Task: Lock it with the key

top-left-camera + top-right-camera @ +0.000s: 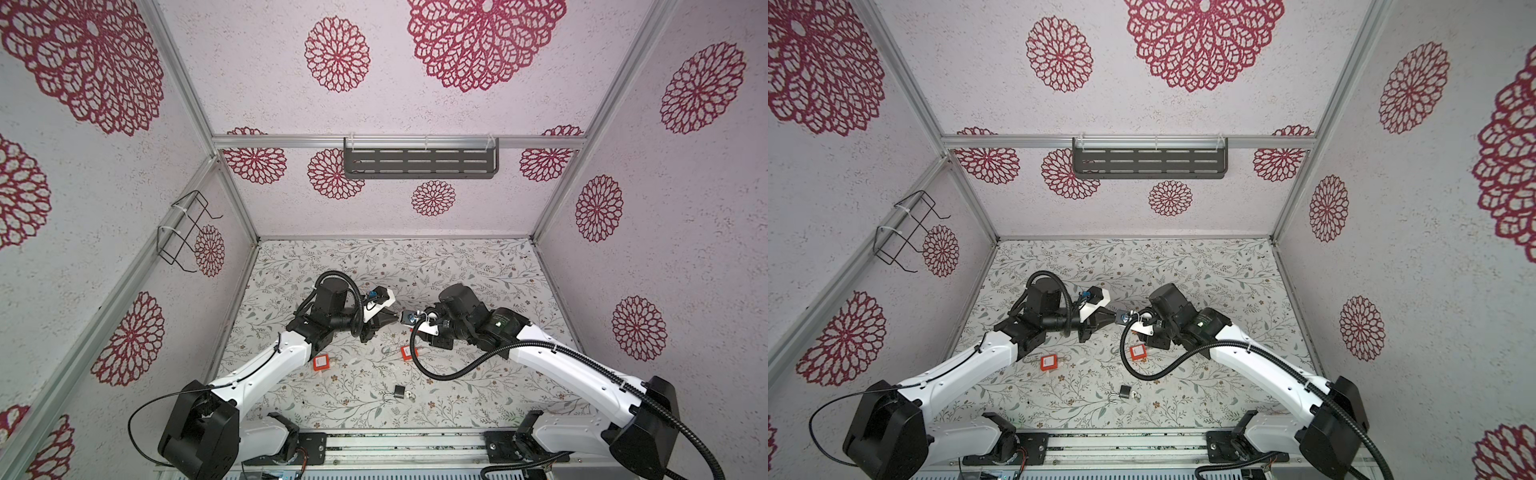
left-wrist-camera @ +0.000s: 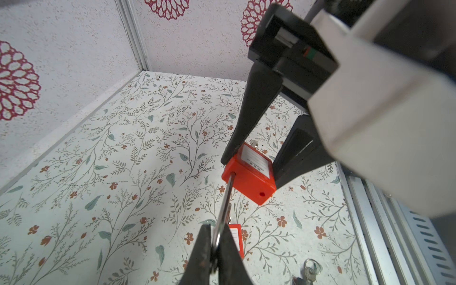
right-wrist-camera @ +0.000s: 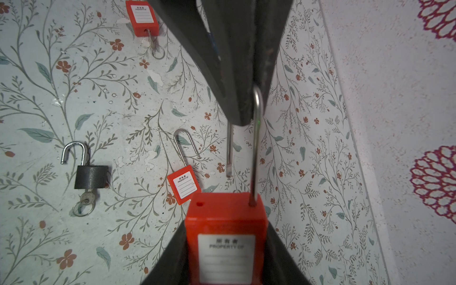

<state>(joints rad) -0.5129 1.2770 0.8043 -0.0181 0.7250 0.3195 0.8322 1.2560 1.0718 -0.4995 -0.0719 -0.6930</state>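
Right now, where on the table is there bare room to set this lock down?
Bare: the far strip of the table along the back wall, beyond the held red padlock. Crowded: the near middle, where the left red padlock, the right red padlock and the black padlock lie.

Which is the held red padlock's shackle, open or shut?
Open: one leg of the shackle sits in the red padlock body, while its free end hangs clear of the empty hole.
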